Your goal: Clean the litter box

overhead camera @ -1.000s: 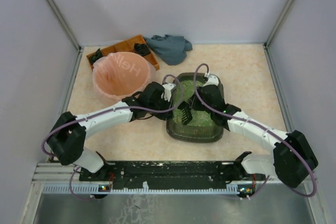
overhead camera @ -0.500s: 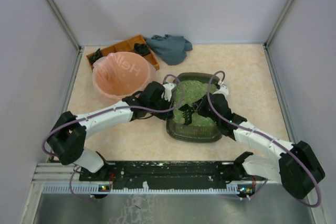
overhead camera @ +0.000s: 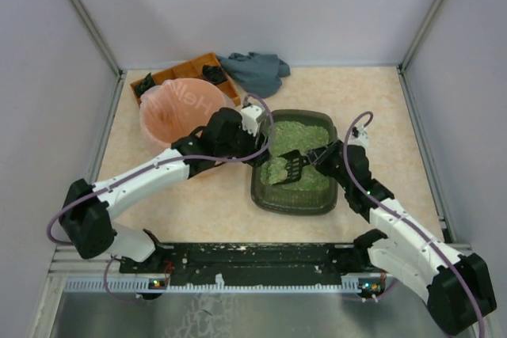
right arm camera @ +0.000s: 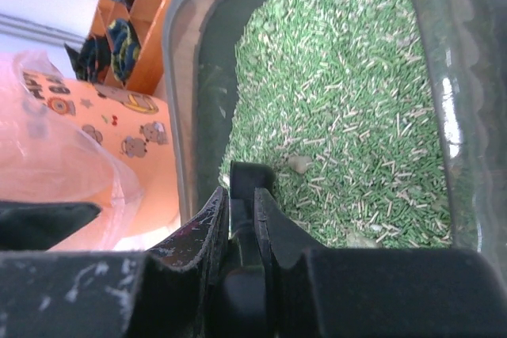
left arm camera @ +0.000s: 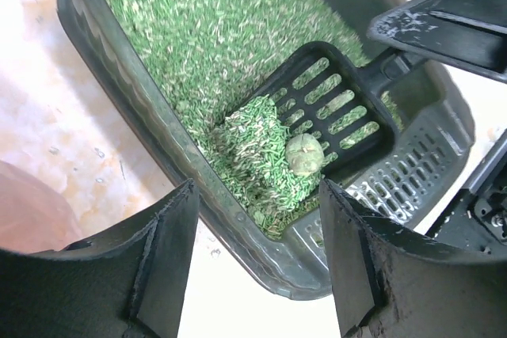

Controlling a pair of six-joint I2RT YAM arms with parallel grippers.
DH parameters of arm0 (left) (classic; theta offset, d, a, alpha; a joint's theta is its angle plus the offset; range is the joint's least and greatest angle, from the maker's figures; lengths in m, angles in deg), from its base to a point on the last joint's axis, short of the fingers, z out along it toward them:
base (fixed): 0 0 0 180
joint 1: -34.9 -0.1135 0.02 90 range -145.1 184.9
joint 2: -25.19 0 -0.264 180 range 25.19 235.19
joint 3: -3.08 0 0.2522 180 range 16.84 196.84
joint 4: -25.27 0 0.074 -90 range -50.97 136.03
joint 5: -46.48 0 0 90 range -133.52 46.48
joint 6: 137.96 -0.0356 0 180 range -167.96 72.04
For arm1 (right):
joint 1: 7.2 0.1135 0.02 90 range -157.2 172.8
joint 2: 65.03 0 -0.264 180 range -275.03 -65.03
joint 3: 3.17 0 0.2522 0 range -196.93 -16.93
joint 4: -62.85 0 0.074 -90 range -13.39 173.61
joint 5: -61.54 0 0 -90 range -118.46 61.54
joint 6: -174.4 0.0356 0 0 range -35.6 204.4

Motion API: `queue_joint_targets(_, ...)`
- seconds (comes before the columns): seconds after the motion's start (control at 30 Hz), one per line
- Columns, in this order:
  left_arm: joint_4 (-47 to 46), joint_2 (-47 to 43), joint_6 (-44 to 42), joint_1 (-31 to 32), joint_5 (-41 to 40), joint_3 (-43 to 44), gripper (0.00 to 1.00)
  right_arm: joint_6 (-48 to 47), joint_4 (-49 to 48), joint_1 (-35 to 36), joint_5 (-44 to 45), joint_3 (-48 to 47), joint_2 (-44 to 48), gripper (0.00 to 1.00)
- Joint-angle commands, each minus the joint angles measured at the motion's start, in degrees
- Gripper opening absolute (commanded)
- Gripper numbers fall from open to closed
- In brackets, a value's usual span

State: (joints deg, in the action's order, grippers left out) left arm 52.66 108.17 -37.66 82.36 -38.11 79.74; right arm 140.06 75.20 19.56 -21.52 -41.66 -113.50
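Observation:
The dark grey-green litter box (overhead camera: 321,199) with pale green granules sits mid-table; it also shows in the left wrist view (left arm camera: 99,41) and the right wrist view (right arm camera: 207,77). My right gripper (overhead camera: 331,152) (right arm camera: 242,195) is shut on the handle of a black slotted scoop (overhead camera: 290,165) (right arm camera: 252,173). The scoop (left arm camera: 337,104) is inside the box and carries a heap of granules and a pale clump (left arm camera: 303,153). My left gripper (overhead camera: 258,146) (left arm camera: 255,195) is open and empty, hovering over the box's left rim.
A round pink-bagged bin (overhead camera: 178,112) (right arm camera: 63,156) stands just left of the box. An orange compartmented tray (overhead camera: 186,73) (right arm camera: 131,33) and a grey cloth (overhead camera: 255,70) lie at the back. Walls enclose the table on three sides.
My right arm has drawn back to the right, and the scoop has swung to point left, now loaded with granules. My left gripper has shifted slightly towards the back along the box's left rim.

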Motion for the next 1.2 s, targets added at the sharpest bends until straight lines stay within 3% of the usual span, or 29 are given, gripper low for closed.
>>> queue_joint_targets(0.0,-2.9,-5.8,-2.3,-0.1,0.1,1.1,0.68,0.8,-3.7,-4.1,-3.5,0.4,3.4,0.0)
queue_joint_targets(0.2,-2.9,-12.1,-2.2,-0.8,-1.6,-0.3,0.69,4.6,-8.1,-13.0,-11.5,4.0,6.4,0.0)
queue_joint_targets(0.3,-1.8,-14.2,-1.9,-1.5,-2.3,-0.5,0.69,5.1,-13.9,-13.7,-18.7,4.4,3.4,0.0)
queue_joint_targets(0.47,-0.2,-17.7,-1.2,-3.2,-2.5,-0.8,0.69,8.3,-14.5,-22.1,-20.8,7.2,5.6,0.0)
queue_joint_targets(0.63,0.7,-20.7,-1.0,-4.4,-2.8,-1.1,0.69,10.3,-25.9,-23.4,-31.1,7.9,-1.1,0.0)
queue_joint_targets(0.77,1.2,-21.3,-0.5,-5.0,-2.5,-1.0,0.7,13.8,-25.6,-30.5,-29.5,12.0,2.5,0.0)
queue_joint_targets(0.9,0.1,-22.2,0.0,-5.2,-2.5,-2.4,0.7,10.0,-28.3,-27.8,-34.9,8.9,-0.8,0.0)
queue_joint_targets(1.03,-0.1,-22.1,0.4,-5.4,-2.2,-2.3,0.7,11.9,-24.5,-35.4,-32.9,11.8,4.3,0.0)
queue_joint_targets(1.17,-1.2,-23.0,0.5,-5.4,-2.8,-2.8,0.7,9.7,-29.3,-32.2,-38.3,9.8,0.2,0.0)
